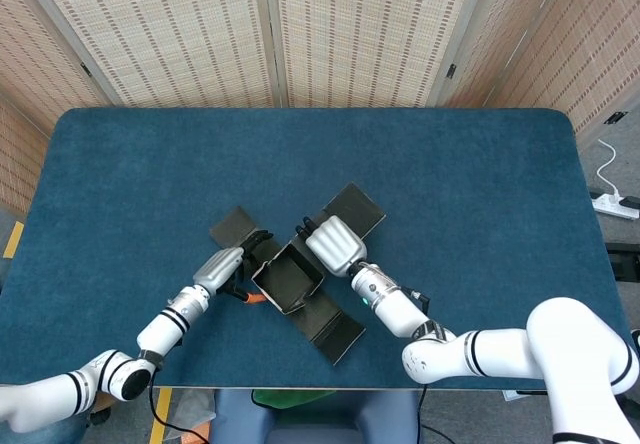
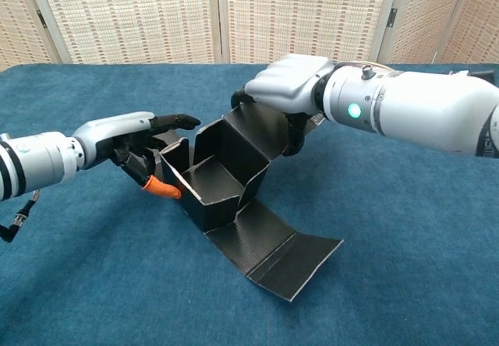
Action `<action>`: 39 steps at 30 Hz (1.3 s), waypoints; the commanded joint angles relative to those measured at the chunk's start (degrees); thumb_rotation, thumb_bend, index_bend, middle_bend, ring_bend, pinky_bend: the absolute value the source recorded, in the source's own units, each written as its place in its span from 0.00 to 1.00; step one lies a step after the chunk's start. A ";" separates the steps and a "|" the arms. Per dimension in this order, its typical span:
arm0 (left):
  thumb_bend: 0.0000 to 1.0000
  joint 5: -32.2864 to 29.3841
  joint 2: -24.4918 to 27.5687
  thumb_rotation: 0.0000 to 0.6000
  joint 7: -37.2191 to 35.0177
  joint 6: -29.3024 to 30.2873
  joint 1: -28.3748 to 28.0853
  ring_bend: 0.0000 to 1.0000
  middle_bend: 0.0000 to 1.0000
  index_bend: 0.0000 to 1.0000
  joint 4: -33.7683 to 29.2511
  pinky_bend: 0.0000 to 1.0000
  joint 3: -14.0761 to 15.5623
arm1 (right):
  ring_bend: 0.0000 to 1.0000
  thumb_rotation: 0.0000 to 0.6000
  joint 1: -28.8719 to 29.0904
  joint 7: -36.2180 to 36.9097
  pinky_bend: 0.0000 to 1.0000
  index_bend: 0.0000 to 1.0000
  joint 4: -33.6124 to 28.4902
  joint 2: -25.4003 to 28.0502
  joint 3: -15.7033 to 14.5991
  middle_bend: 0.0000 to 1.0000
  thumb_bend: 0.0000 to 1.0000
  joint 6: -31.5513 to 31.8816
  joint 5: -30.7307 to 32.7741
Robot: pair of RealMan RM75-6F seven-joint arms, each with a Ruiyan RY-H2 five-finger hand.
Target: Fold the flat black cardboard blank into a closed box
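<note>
— Start at the left. What is the left hand doing?

— It reaches in from the left, fingers stretched out toward the black cardboard blank. Its dark fingertips touch the blank's left wall, and an orange-tipped finger sits low against the outside of that wall. I see no grip on it; the fingers are extended and somewhat apart, pressing rather than pinching.

— And the blank itself?

— It sits near the middle of the blue table, toward the front edge, turned at a diagonal. The middle is folded up into an open-topped tray with walls standing. One flap lies flat on the table toward the front right, with a crease across it; in the head view another flap lies flat beyond the right hand, and a smaller one pokes out behind the left hand.

— The right hand?

— It is above the tray's far right wall, knuckles up, fingers curled down over the top edge of that panel. It holds the lid panel folded outward from that wall, though whether the thumb closes behind it I cannot tell.

— Anything further right?

— A white power strip on the floor beyond the table's right edge.
</note>
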 commanded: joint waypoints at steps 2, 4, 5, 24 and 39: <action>0.20 1.83 2.14 1.00 -8.40 -5.39 -2.02 0.41 0.00 0.00 0.07 0.60 1.04 | 0.78 1.00 1.35 0.16 1.00 0.35 1.80 1.08 -1.63 0.37 0.23 -2.66 -6.39; 0.20 2.84 2.41 1.00 -11.50 -6.69 -2.57 0.41 0.00 0.00 0.33 0.60 1.41 | 0.78 1.00 1.54 1.31 1.00 0.35 2.69 1.38 -2.11 0.37 0.23 -3.62 -9.42; 0.20 3.54 2.56 1.00 -13.88 -7.52 -2.96 0.40 0.00 0.00 0.45 0.60 1.59 | 0.78 1.00 1.61 2.32 1.00 0.35 3.36 1.51 -2.33 0.37 0.23 -4.27 -11.23; 0.20 18.75 -0.05 1.00 -50.87 -4.29 -9.26 0.41 0.09 0.10 9.78 0.54 10.28 | 0.76 1.00 1.68 18.28 1.00 0.21 16.24 -3.18 -2.23 0.18 0.23 -5.63 -31.94; 0.20 15.53 -0.65 1.00 -51.67 -2.11 -9.65 0.45 0.32 0.35 11.68 0.55 12.72 | 0.65 1.00 -1.89 19.47 1.00 0.00 10.52 0.16 0.31 0.00 0.16 -5.19 -30.31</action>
